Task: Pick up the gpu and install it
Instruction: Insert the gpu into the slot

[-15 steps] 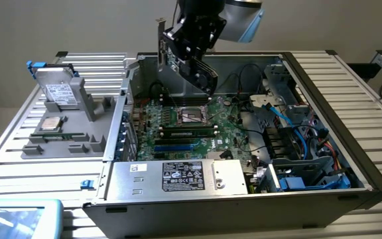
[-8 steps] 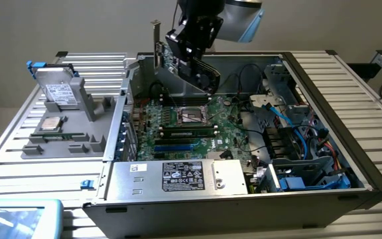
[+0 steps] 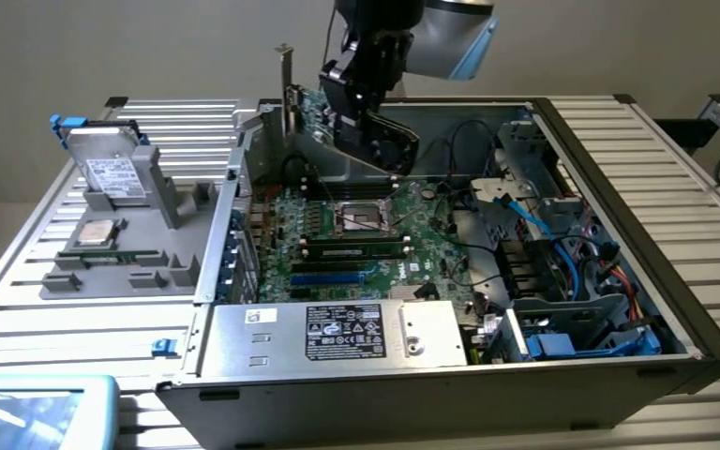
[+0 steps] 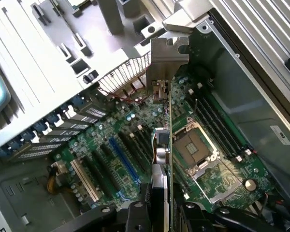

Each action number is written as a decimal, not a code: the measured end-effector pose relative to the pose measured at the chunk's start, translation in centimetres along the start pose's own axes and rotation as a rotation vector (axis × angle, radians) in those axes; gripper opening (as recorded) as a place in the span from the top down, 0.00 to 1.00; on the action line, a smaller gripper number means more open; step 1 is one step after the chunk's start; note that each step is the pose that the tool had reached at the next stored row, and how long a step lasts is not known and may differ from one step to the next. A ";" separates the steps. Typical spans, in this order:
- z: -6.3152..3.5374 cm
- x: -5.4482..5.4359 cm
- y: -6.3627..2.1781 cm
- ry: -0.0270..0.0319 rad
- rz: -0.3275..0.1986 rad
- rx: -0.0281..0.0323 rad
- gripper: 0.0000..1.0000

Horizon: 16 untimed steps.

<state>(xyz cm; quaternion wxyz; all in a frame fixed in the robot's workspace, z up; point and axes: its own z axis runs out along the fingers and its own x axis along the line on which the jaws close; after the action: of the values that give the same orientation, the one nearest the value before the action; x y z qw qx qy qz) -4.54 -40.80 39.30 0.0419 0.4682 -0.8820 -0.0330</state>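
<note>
Holding gpu (image 3: 307, 108) above motherboard (image 3: 373, 239); gripper (image 4: 160, 215) part-closed on flat faces. Light, stiff, fragile: grip bare board.

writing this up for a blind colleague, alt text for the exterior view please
The arm's end effector holds the gpu upright above the motherboard of an open computer case. At the exterior view's left, a grey fixture carries a hard drive standing on edge.

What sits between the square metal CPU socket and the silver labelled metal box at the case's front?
Exterior view: between the CPU socket and the labelled metal box lie a long green memory stick, then blue expansion slots, all on the green motherboard.
</note>
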 end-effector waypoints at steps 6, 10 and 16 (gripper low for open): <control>0.11 0.0 -0.01 0.0103 -0.109 0.0052 0.72; 0.16 0.0 -0.01 0.0158 -0.180 0.0109 0.72; 0.19 0.0 -0.02 0.0209 -0.290 0.0255 0.72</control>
<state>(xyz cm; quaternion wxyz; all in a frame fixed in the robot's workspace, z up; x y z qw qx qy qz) -4.54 -40.80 39.11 0.0399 0.5914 -0.8051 -0.0227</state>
